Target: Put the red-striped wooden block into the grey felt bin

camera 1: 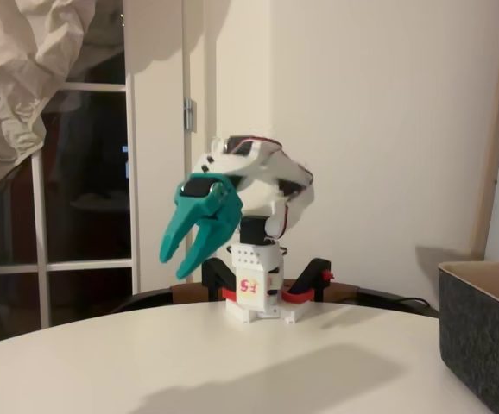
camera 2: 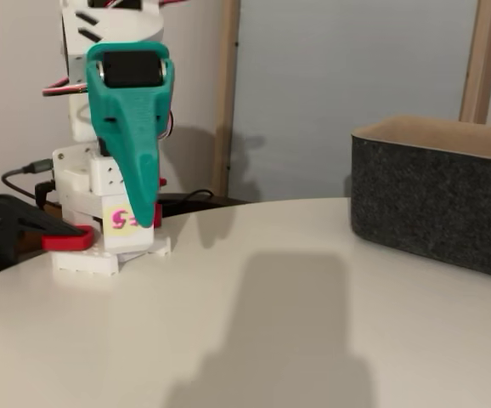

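White and round, our surface sits in a dim room with cream walls and a dark window behind. We see the teal claw raised well above it, pointing down and to the left in a fixed view, its two fingers apart with nothing between them. In the other fixed view the claw faces us edge-on, hanging in front of the white arm base, which a black-and-red clamp fastens at the surface's edge. Well apart from the claw, at the right of both fixed views, the grey felt bin stands upright on the surface, its pale inside just showing at the rim.
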`<state>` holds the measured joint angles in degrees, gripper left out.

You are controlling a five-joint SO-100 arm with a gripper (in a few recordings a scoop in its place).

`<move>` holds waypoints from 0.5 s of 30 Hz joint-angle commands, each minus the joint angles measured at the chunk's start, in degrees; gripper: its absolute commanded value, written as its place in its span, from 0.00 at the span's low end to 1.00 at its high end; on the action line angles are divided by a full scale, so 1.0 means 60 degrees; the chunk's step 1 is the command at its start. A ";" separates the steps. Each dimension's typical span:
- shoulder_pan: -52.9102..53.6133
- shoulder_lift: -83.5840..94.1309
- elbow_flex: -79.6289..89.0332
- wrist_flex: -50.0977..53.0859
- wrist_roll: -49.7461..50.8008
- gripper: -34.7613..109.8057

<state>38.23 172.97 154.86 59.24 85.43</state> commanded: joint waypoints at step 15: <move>0.1333 0.1919 0.2886 -0.0117 0.0337 0.28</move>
<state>45.00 182.90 170.86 58.80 86.57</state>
